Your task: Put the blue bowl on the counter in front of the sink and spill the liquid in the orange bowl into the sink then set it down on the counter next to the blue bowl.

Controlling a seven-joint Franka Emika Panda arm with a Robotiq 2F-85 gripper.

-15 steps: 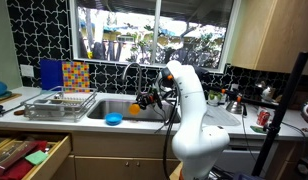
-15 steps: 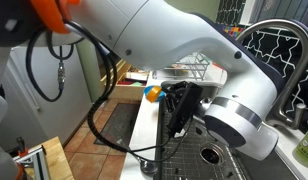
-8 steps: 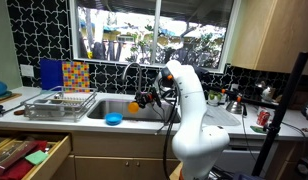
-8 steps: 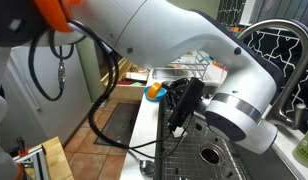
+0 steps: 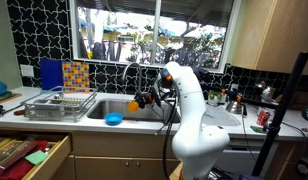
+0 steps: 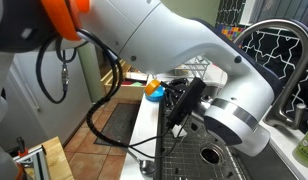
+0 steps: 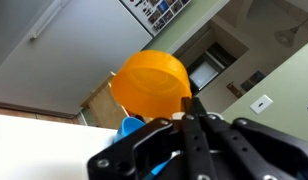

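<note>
My gripper [image 5: 143,100] hangs over the sink [image 5: 116,106] and is shut on the rim of the orange bowl [image 5: 135,102]. In the wrist view the orange bowl [image 7: 150,82] is tipped on its side, with its open inside facing the camera, just beyond the closed fingertips of the gripper [image 7: 191,104]. The blue bowl [image 5: 113,120] rests on the counter [image 5: 134,123] strip in front of the sink. It also shows in the wrist view as the blue bowl [image 7: 131,128] below the orange one. In an exterior view the orange bowl [image 6: 151,84] sits above the blue bowl [image 6: 154,97]. Liquid cannot be seen.
A wire dish rack [image 5: 60,104] stands on the counter beside the sink, and a silver faucet [image 5: 129,70] rises behind it. A wooden drawer [image 5: 32,156] stands open below. A red can [image 5: 262,119] and bottles [image 5: 234,99] sit beyond the arm's white base [image 5: 199,140].
The gripper has lifted the orange bowl a little higher over the sink. The blue bowl has stayed in place.
</note>
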